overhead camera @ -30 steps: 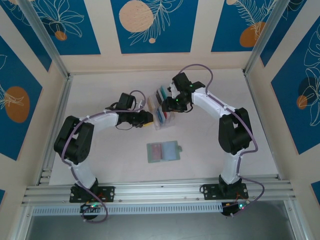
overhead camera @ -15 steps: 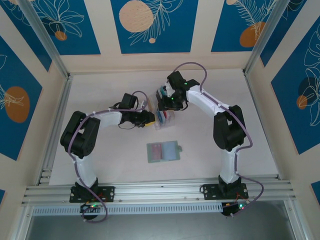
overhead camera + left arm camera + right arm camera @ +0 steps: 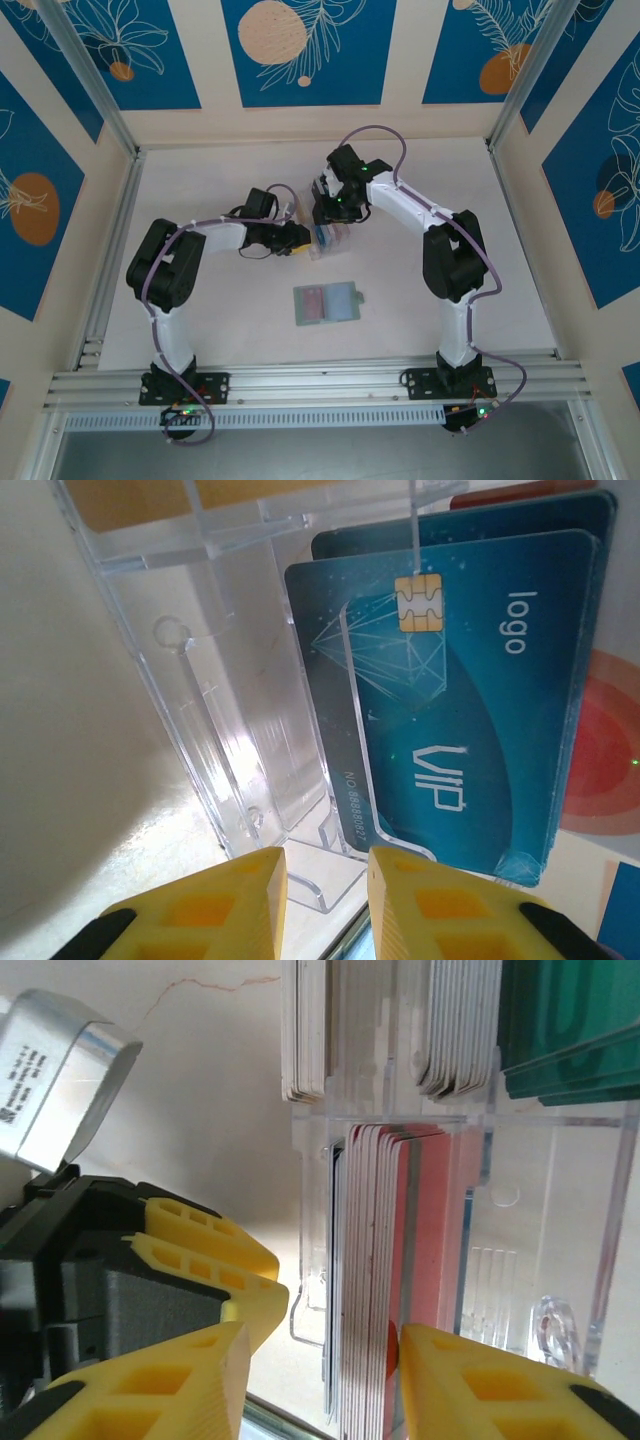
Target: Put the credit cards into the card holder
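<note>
Sage-green, the one holder (image 3: 327,302) lies open on the table (image 3: 400,330), nearest the two arm bases and apart from both grippers. Beyond it one clear rack (image 3: 330,235) holds the cards (image 3: 450,710) upright in its slots. Four bundles show at the right wrist: pink, green and two pale. The left gripper (image 3: 325,905) sits at the rack's left side, its two fingers slightly apart, gripping nothing. Farther on, the right gripper (image 3: 320,1380) has its jaws apart astride the pink bundle; whether they touch it cannot be told.
</note>
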Robot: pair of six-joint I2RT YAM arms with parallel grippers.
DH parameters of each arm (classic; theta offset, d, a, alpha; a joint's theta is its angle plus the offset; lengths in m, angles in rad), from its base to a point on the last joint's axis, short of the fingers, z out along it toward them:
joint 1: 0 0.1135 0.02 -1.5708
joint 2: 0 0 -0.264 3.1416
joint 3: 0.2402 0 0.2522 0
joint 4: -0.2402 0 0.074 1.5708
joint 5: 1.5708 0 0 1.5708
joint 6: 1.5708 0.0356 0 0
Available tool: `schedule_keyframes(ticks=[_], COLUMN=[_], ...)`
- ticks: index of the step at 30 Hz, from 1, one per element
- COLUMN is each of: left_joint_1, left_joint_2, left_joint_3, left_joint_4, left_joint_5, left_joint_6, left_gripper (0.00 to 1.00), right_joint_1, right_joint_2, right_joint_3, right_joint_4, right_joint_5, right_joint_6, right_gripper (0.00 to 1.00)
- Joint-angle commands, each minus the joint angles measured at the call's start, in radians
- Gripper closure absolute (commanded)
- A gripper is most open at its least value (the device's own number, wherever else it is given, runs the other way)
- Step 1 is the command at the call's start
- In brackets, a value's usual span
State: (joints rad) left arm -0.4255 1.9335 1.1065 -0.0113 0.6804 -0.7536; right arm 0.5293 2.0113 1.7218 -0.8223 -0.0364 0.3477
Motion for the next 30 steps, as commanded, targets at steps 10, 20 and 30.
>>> schedule_keyframes(ticks=[10,20,30], left_joint_1=[0.005,-0.001,-0.004], left_joint_2=[0.016,0.029,0.041], left_joint_3=[0.023,0.023,0.022], left_joint_4=[0.023,0.03,0.039], left_joint_5=[0.02,0.018,0.018], left_joint_6=[-0.005,-0.009,-0.013], left_gripper=[0.74,0.74,0.75], right_joint_1=[0.006,-0.003,-0.032], right_joint_2=[0.068,0.017,-0.051], right_joint_3=[0.093,0.065,0.029], right_joint_4=[-0.062,-0.026,0.002], right_joint_5=[0.011,-0.084,-0.122], right_joint_6=[0.0,0.005,0.006], right_gripper=[0.55,0.6,0.65])
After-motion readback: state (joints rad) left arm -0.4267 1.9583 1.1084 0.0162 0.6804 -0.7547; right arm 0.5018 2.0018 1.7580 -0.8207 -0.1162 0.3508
